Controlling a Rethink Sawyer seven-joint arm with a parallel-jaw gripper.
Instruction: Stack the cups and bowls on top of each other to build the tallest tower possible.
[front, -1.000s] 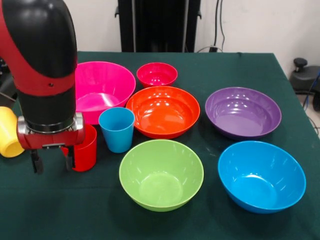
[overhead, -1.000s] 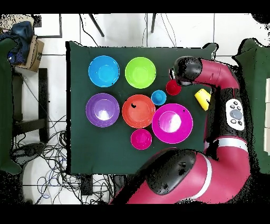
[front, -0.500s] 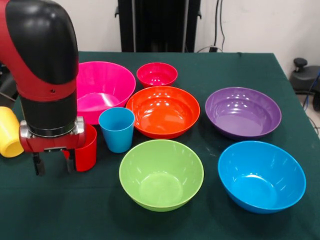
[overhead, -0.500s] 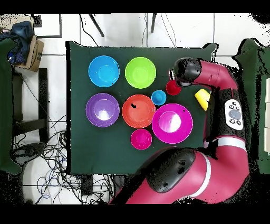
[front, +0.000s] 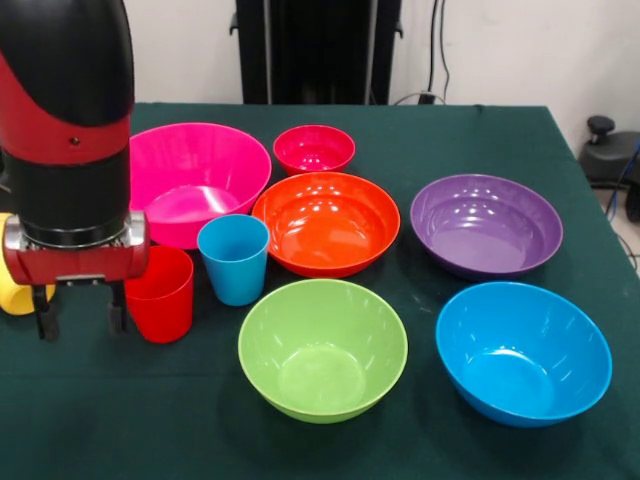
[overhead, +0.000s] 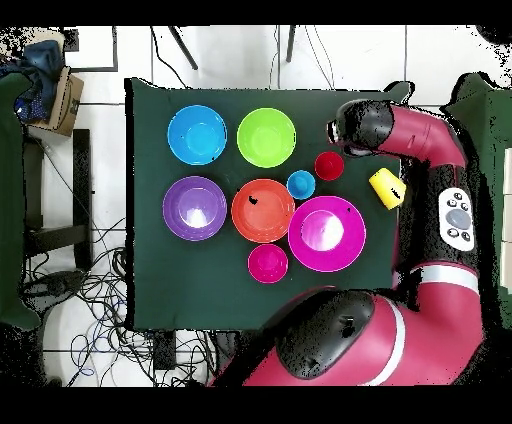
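— What do we see besides the job's pieces?
— A dark green counter (front: 470, 150), a black stand (front: 318, 50) behind it, and a white wall (front: 520, 50).
— From above?
— Tangled cables (overhead: 90, 290) on the tiled floor (overhead: 105, 60), plus a cardboard box (overhead: 66, 100).

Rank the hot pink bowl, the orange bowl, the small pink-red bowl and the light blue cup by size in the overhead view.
1. hot pink bowl
2. orange bowl
3. small pink-red bowl
4. light blue cup

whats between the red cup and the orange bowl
The light blue cup stands upright between the red cup and the orange bowl. Both views show it, the overhead most plainly.
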